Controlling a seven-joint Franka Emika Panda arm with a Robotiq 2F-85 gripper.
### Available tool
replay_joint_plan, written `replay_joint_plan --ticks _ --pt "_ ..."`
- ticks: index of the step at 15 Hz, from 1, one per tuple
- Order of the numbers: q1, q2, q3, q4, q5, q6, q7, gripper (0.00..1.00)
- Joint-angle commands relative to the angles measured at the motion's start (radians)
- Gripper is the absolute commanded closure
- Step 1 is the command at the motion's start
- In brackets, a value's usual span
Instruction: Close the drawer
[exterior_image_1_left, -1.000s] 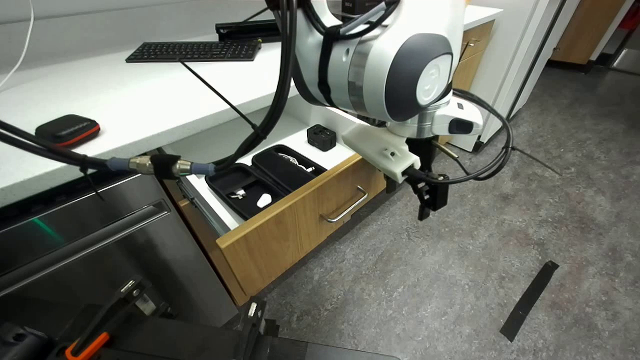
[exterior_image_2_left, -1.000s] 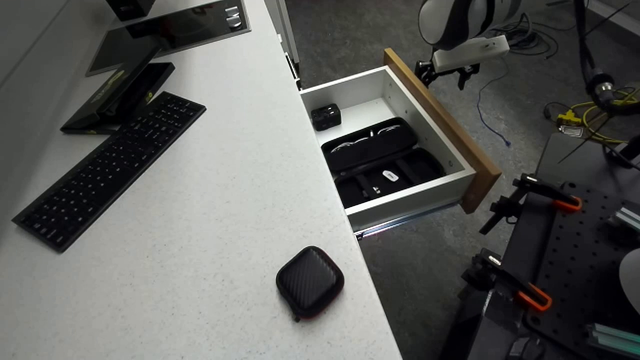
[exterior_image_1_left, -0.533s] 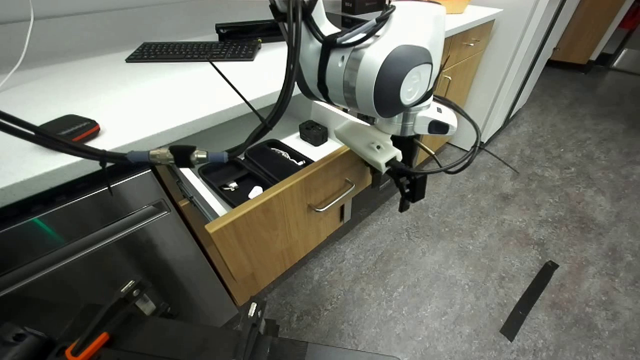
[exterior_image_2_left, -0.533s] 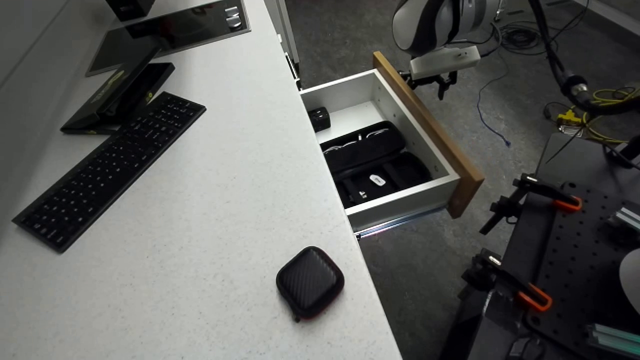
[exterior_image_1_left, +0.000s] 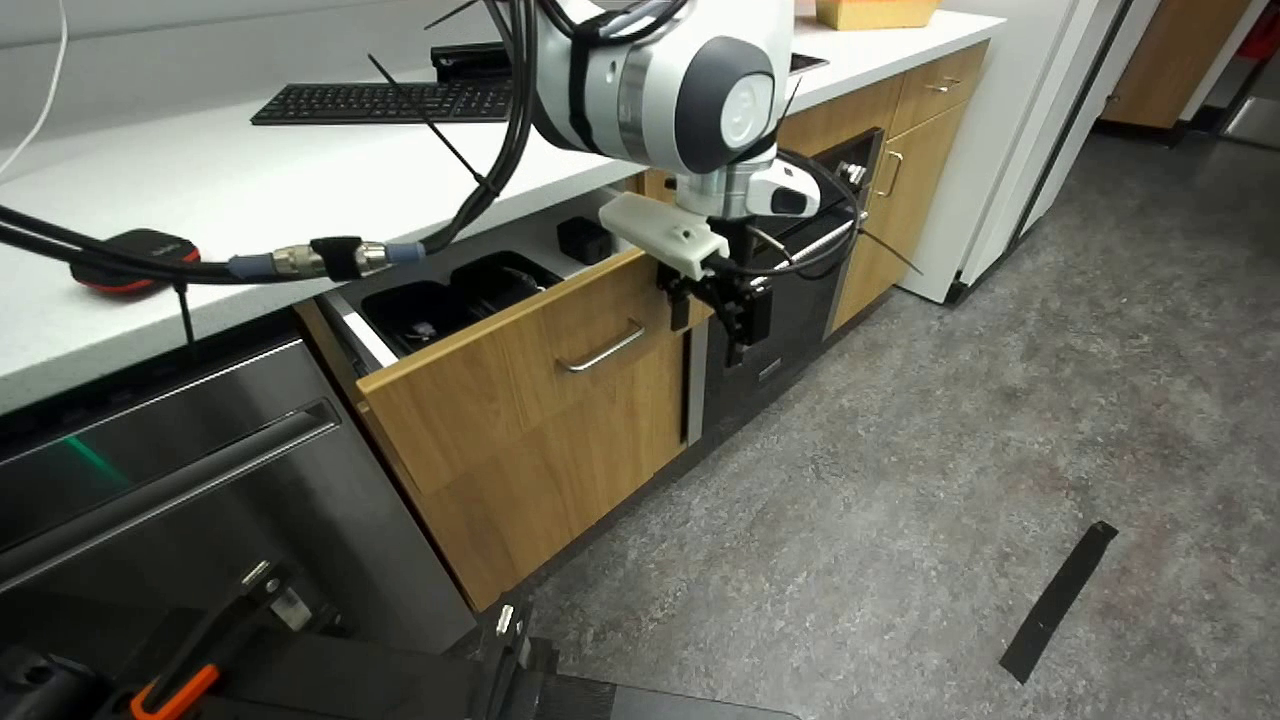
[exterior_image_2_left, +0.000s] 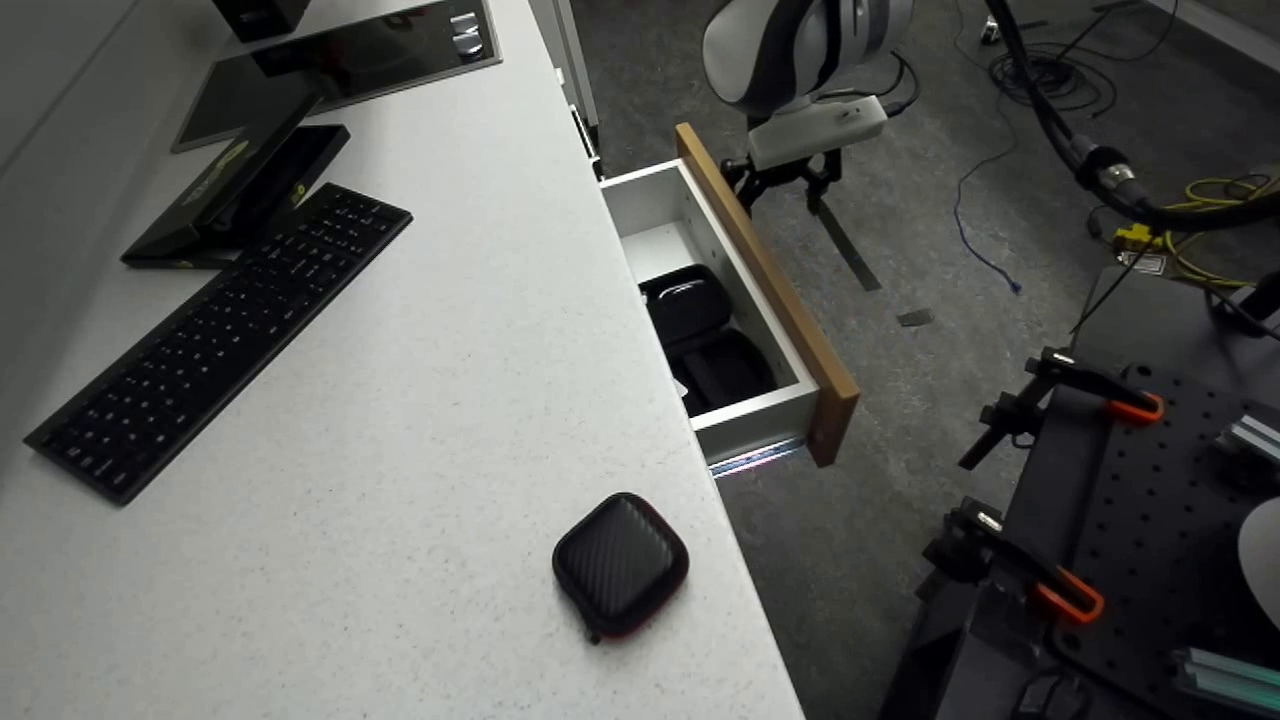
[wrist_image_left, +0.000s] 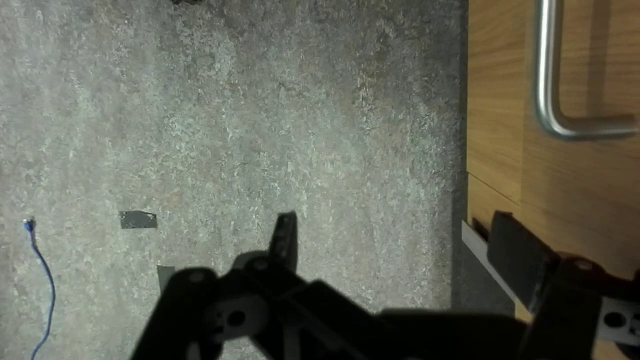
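At left, in an exterior view, guard against snagging the arm cable (exterior_image_1_left: 518, 110) on the black case (exterior_image_1_left: 150, 243) atop the counter (exterior_image_1_left: 250, 190). Right of the stainless appliance (exterior_image_1_left: 200, 490), find the drawer (exterior_image_1_left: 515, 380), partly out from beneath the counter. Push straight inward, slow and even; with force applied right of the handle (exterior_image_1_left: 602, 349), expect possible racking on the slide rail (exterior_image_2_left: 757, 458), and shift nearer the handle upon binding. Farther right, note the end effector (exterior_image_1_left: 708, 341): fingers (wrist_image_left: 517, 257) wide apart, nothing held, one finger close beside the front (exterior_image_2_left: 768, 278), contact impossible to confirm. Press with that finger alone; leave the handle ungripped. Stop once flush. For orientation, read: long axis level, along the counter edge, parallel to the handle; front facing outward over the floor (exterior_image_1_left: 880, 480).
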Motion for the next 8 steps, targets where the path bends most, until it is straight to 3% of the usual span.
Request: replay_joint_plan --ticks 1,8 --pt "0.026 0.003 -0.014 0.011 0.015 -0.020 -0.010 0.00" --pt "0.035 0.002 -0.014 0.018 0.013 -0.028 -0.009 0.00"
